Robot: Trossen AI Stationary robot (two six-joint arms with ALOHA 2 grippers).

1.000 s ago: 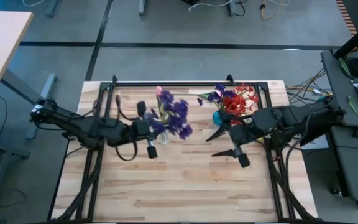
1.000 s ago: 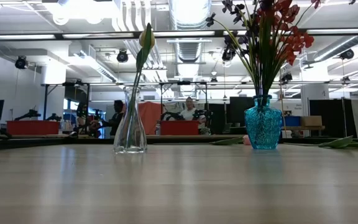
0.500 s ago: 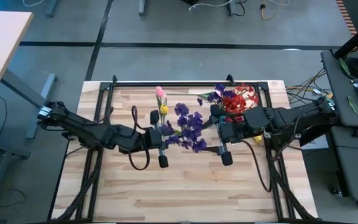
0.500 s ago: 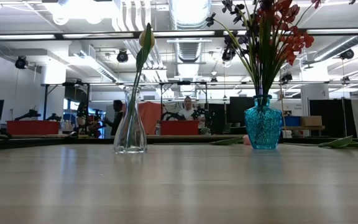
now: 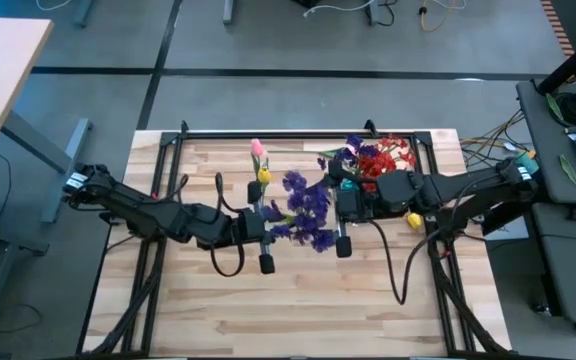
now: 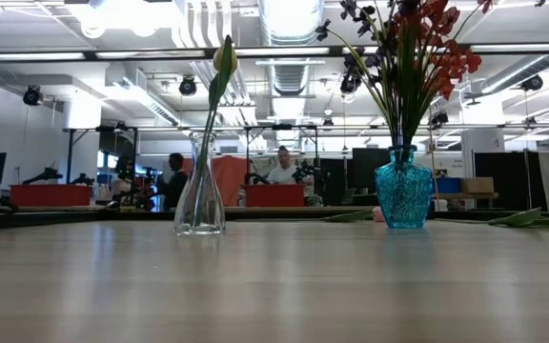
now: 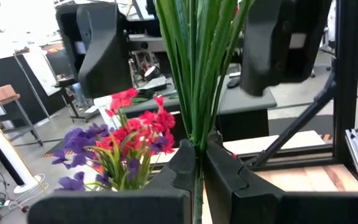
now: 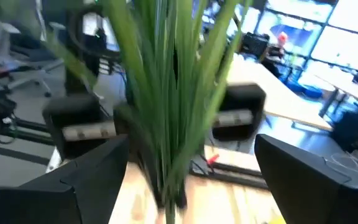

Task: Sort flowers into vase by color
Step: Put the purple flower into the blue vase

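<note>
My left gripper point(image 5: 274, 223) is shut on a bunch of purple blossom sprays point(image 5: 308, 210), above the table's middle. In its wrist view the left gripper point(image 7: 199, 163) closes on the green stems point(image 7: 197, 74). My right gripper point(image 5: 331, 212) is open just right of the bunch. Its fingers stand on either side of the stems point(image 8: 166, 112) without touching. A clear vase point(image 6: 199, 195) holds a pink tulip point(image 5: 256, 148) and a yellow tulip point(image 5: 264, 175). A teal vase point(image 6: 403, 195) holds red sprays point(image 5: 383, 160) and some purple sprays point(image 5: 346, 155). My left gripper pinches several green stems point(image 7: 197, 140) of the purple bunch together between its two fingers point(image 7: 180, 165), coming level from the table's left and lying across the stems. The bunch is lifted clear of the table, with its blossoms to the right of the gripper.
Both vases stand toward the table's far edge, the clear one left of the teal one. A yellow object point(image 5: 414, 219) lies beside the right arm. A black frame point(image 5: 298, 133) borders the tabletop. Bare wood point(image 5: 308, 300) stretches along the near side. People sit in the room behind.
My left gripper has carried the purple bunch toward the table's right and slightly nearer, away from the clear vase. My right gripper, still open, has moved left toward the bunch and turned, so that its fingers now stand around the stems.
</note>
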